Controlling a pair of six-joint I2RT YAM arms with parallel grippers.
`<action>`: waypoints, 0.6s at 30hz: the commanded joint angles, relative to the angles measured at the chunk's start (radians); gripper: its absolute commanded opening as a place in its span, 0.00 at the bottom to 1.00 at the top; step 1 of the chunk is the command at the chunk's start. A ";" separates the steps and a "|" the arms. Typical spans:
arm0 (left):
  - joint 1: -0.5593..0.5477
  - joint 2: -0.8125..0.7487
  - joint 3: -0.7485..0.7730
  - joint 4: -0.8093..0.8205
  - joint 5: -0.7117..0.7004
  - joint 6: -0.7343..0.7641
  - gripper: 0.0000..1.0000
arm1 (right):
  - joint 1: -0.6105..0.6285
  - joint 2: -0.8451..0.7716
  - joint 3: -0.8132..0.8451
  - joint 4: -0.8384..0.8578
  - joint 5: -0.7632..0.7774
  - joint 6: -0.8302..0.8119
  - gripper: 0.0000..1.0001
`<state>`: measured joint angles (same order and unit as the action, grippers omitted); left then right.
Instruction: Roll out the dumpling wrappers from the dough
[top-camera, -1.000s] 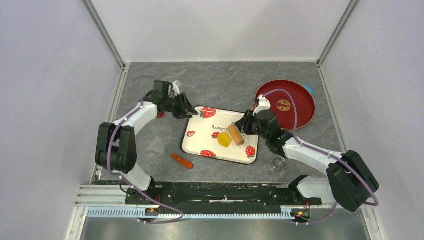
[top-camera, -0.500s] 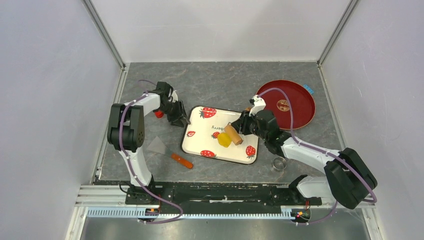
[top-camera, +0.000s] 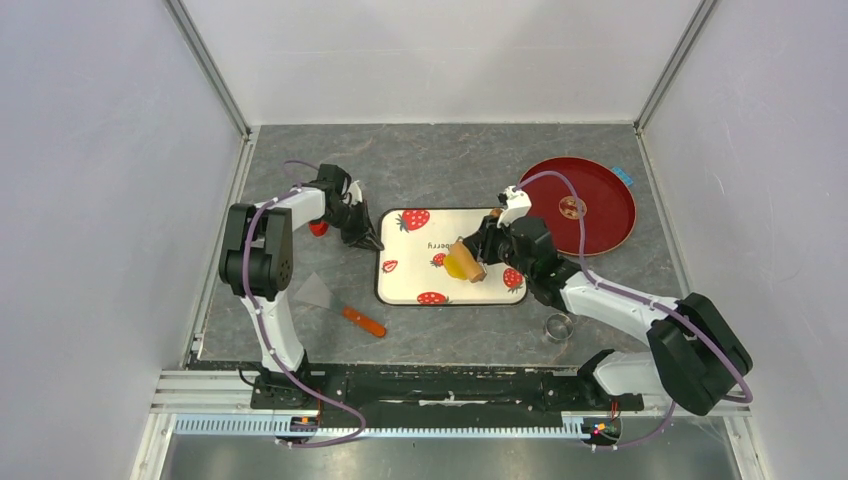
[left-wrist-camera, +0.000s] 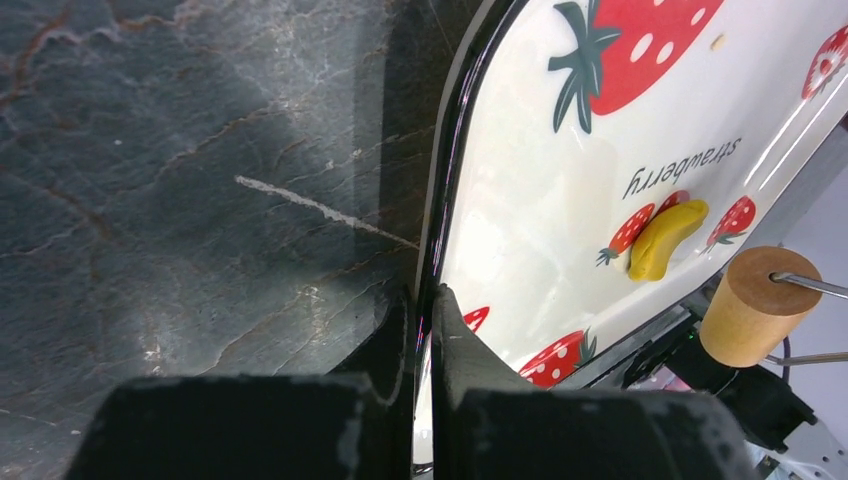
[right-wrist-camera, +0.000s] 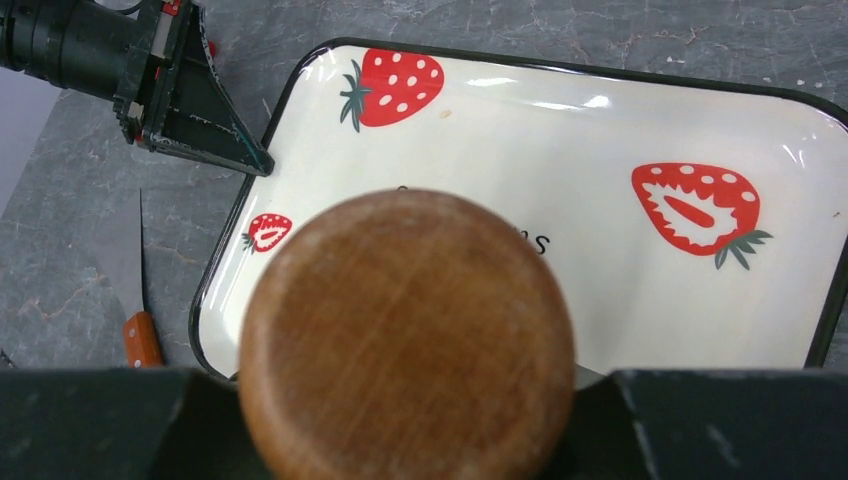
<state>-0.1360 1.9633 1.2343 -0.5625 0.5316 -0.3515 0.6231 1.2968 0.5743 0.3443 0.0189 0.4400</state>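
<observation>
A lump of yellow dough (top-camera: 456, 267) lies on the white strawberry-print tray (top-camera: 410, 282). In the left wrist view the dough (left-wrist-camera: 665, 238) looks like a curved lump beside a strawberry print. The tan wooden roller (top-camera: 470, 259) is in the air above the tray, clear of the dough, and my right gripper (top-camera: 487, 252) is shut on it. The roller's end (right-wrist-camera: 405, 335) fills the right wrist view between the fingers. My left gripper (left-wrist-camera: 425, 300) is shut on the tray's black left rim (left-wrist-camera: 440, 220), near its far-left corner. No dumpling wrappers are in view.
A red round plate (top-camera: 585, 205) sits at the back right. A small metal ring cutter (top-camera: 558, 326) stands near the right arm. A scraper with an orange handle (top-camera: 362, 321) lies left of the tray's front. A small red object (top-camera: 318, 228) is beside the left arm.
My left gripper has closed on the tray's rim. The tray has turned square to the table and shifted a little away from me. The roller is still held in the air, clear of the dough.
</observation>
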 joint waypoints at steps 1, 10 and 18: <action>0.010 -0.028 -0.055 0.042 -0.139 -0.092 0.02 | 0.022 0.014 0.083 0.069 0.071 -0.019 0.00; 0.007 -0.011 -0.046 0.026 -0.122 -0.071 0.02 | 0.077 0.083 0.157 0.029 0.257 0.007 0.00; 0.007 -0.012 -0.047 0.021 -0.118 -0.066 0.02 | 0.122 0.176 0.173 0.072 0.332 -0.007 0.00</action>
<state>-0.1352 1.9465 1.2068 -0.5293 0.5217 -0.3920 0.7254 1.4517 0.6991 0.3283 0.2752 0.4362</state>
